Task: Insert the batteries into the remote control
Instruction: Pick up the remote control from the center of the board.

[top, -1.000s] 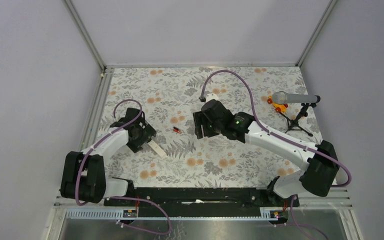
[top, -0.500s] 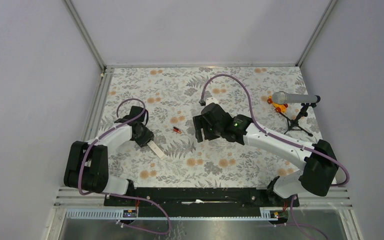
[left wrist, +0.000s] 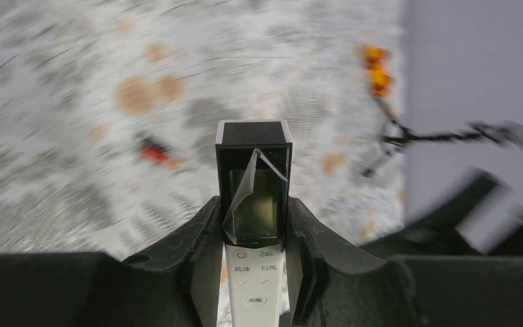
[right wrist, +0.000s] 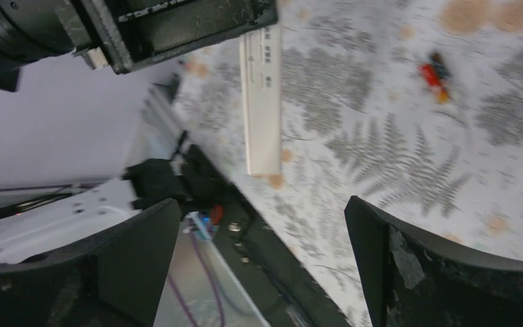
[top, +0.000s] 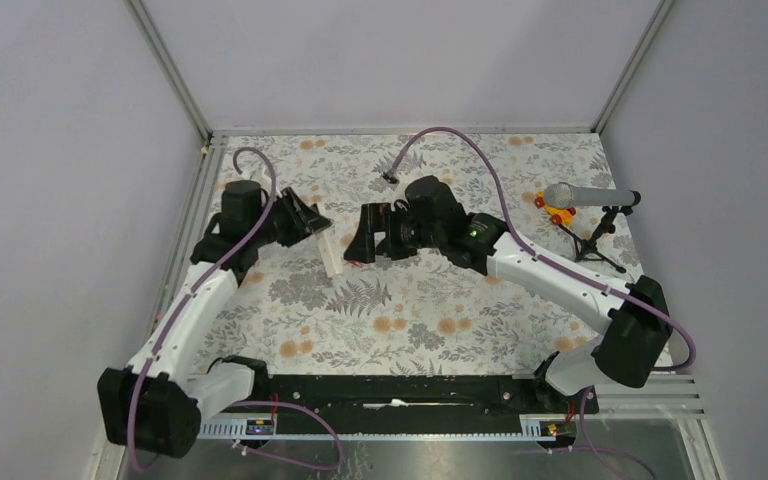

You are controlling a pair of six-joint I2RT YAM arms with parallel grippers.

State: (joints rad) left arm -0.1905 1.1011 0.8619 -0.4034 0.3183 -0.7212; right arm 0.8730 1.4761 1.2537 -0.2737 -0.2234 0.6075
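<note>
Left wrist: remote control [left wrist: 254,204] between left fingers [left wrist: 201,262]

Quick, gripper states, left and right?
Left gripper: closed on the remote control.
Right gripper: open, holding nothing.

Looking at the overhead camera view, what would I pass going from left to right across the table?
left gripper → remote control → right gripper → microphone
</note>
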